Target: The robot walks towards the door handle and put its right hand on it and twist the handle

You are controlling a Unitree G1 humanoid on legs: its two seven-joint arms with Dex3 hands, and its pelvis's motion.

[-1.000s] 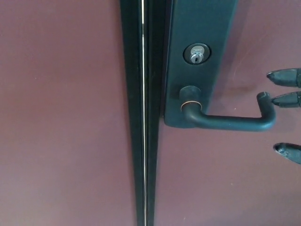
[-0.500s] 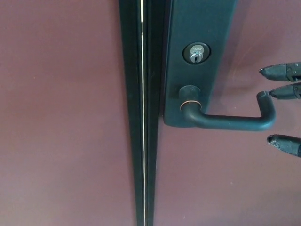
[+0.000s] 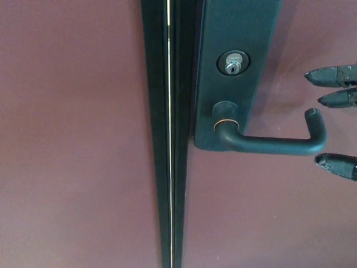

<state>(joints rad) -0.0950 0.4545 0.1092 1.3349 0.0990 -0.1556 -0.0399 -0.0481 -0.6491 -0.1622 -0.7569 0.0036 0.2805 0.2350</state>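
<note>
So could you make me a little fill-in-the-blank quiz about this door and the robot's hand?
1. The right hand comes in from the picture's ____ edge.
2. The keyhole sits ____ the door handle.
3. The hand's fingers are spread ____, holding nothing.
4. The handle's free end bends ____ in the picture.

Missing words: right; above; apart; upward

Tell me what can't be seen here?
- Right robot hand: head view, only three fingertips show; the right edge cuts off the rest.
- Left robot hand: not in view.
- Fingertips and handle: contact cannot be judged; they look apart.
- Keyhole: too small for detail.
- Door: all edges cut it off.
</note>
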